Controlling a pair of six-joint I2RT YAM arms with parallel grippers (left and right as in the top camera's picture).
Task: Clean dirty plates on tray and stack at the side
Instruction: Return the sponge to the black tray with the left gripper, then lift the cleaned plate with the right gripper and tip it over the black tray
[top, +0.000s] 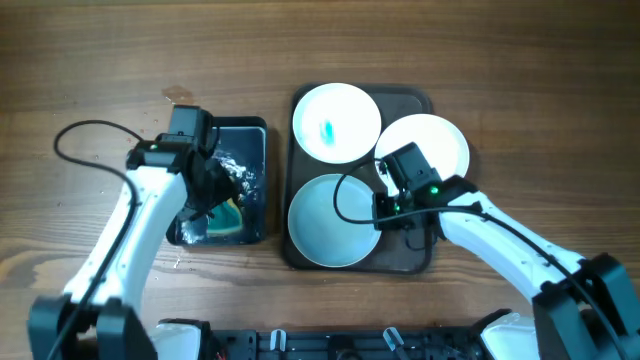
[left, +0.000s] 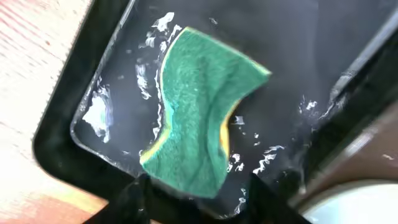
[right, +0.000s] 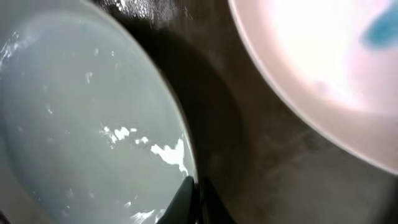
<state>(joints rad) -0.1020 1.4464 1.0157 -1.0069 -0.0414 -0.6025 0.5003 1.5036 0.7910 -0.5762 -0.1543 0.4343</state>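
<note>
Three plates lie on the dark brown tray (top: 420, 262). A white plate with a blue smear (top: 336, 122) is at the back left, a plain white plate (top: 440, 140) at the back right, and a pale blue wet plate (top: 325, 225) in front. My right gripper (right: 194, 196) is shut on the right rim of the pale blue plate (right: 81, 124). My left gripper (left: 196, 202) is open just above a green and yellow sponge (left: 199, 124) that lies in the wet black basin (left: 62, 143).
The black basin (top: 255, 135) stands left of the tray and holds water and foam. Bare wooden table (top: 520, 70) lies to the right of the tray and at the far left. The blue-smeared plate also shows in the right wrist view (right: 323, 56).
</note>
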